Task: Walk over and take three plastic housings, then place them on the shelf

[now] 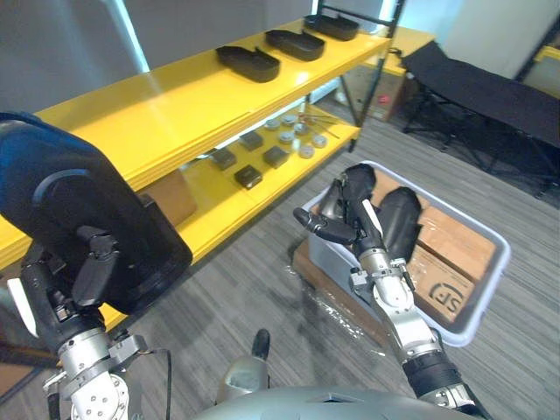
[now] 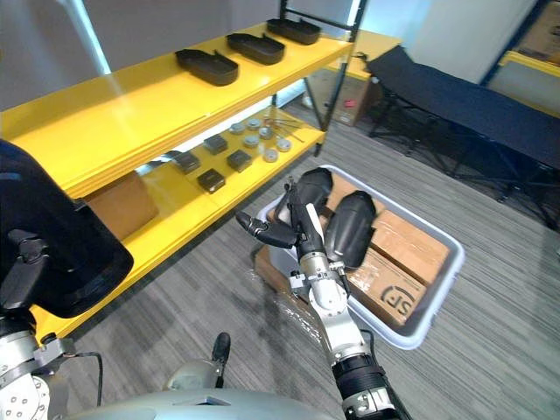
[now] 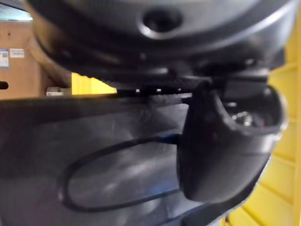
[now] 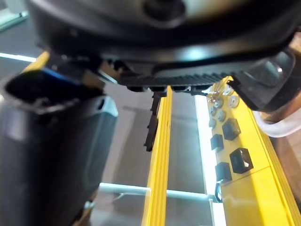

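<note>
Black plastic housing (image 1: 79, 201) in left hand (image 1: 83, 271) grip beside yellow shelf (image 1: 157, 105).

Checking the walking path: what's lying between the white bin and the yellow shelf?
A plastic-wrapped cardboard box, right beside the bin. In the left eye view, a stretch of grey floor runs between that box and the yellow shelf.

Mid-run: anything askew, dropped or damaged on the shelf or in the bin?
Nothing stands out. Three housings lie in a row on the top shelf, the left hand grips a fourth housing, and two more housings stand on end in the white bin by the right hand. Nothing spilled.
</note>
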